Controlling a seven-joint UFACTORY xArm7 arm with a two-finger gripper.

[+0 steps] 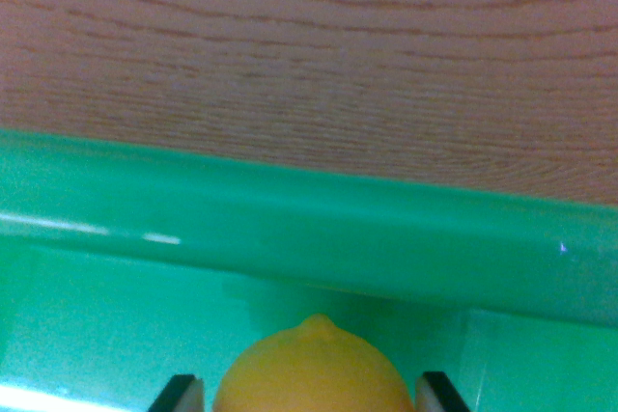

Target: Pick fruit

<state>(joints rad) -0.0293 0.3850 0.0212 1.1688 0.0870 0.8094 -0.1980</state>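
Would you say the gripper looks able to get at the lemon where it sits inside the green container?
Probably yes: the lemon already sits between the fingers of the gripper, with nothing between them. The green container's rim lies beyond it.

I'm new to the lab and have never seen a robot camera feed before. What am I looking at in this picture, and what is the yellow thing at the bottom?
This picture comes from a camera mounted on the wrist of a single robot arm, so it looks past the arm's own gripper. The two dark pieces with pale faces at the bottom edge are its fingers, one on each side of a yellow fruit, a lemon by its nub. The fingers stand close beside the lemon, but the picture cuts off too low to tell whether they are actually squeezing it. The lemon sits inside a green tub; the glossy green band across the middle is its rim. Beyond the rim is a wooden table.
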